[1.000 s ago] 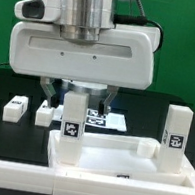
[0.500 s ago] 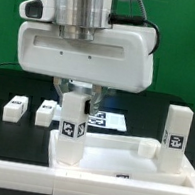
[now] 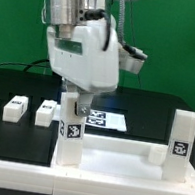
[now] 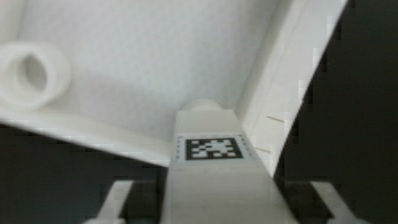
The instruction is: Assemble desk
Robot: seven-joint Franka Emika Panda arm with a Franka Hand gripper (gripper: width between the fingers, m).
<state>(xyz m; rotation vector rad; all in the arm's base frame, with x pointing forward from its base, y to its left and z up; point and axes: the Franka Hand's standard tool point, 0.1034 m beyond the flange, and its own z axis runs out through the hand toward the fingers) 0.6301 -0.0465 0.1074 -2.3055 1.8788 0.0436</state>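
At the desk top's (image 3: 116, 164) near corner on the exterior view's left, a leg (image 3: 70, 132) stands upright in its socket, its tag facing the camera. The arm (image 3: 88, 44) fills the upper left of that frame, turned at an angle, and its pincer (image 3: 74, 104) comes down over the head of this leg. In the wrist view the same leg runs up between the two fingers (image 4: 121, 200). A dark strip shows between each finger and the leg, but the pincer is clamped on the leg; the picture is blurred. Past the leg that view shows the top's raised rim (image 4: 294, 80) and a round corner socket (image 4: 27, 75).

A second leg (image 3: 183, 139) stands upright at the top's corner on the exterior view's right, well apart from the first. Two more legs (image 3: 18, 107) (image 3: 49, 111) lie side by side on the black surface (image 3: 154, 109) at the exterior view's left, behind the top. The marker board (image 3: 110, 119) lies flat just beyond the pincer.
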